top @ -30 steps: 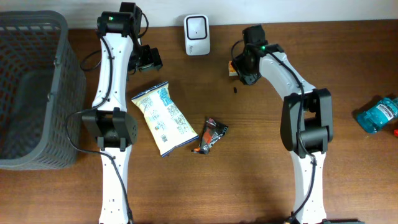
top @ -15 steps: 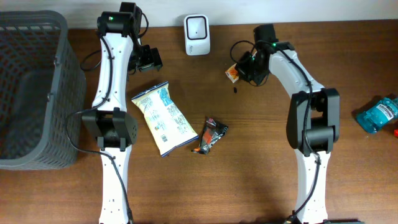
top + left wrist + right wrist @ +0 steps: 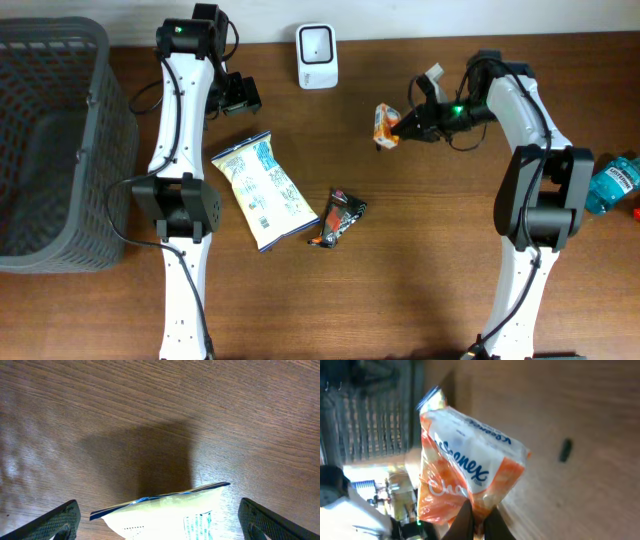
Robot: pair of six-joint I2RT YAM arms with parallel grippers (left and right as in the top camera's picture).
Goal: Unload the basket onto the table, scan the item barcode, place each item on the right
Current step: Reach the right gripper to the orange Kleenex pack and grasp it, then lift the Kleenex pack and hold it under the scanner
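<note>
My right gripper [image 3: 407,127] is shut on an orange and white tissue pack [image 3: 386,124], holding it by one end above the table, right of the white barcode scanner [image 3: 317,56]. The right wrist view shows that pack [image 3: 470,470] pinched between the two dark fingers of the gripper [image 3: 479,522], with its printed face towards the camera. My left gripper [image 3: 240,95] stands open near the back of the table. Its fingertips [image 3: 57,521] straddle the top edge of a white and blue snack bag [image 3: 170,512] lying flat below it.
The snack bag [image 3: 263,188] lies mid-table beside a small dark packet [image 3: 337,217]. A grey mesh basket [image 3: 60,230] fills the far left. A blue bottle [image 3: 607,183] lies at the right edge. A small dark speck [image 3: 379,146] sits on the wood below the pack.
My right gripper closed on the tissue pack, lifted it, and the arm swung out to the right, turning the pack. The left arm has not moved.
</note>
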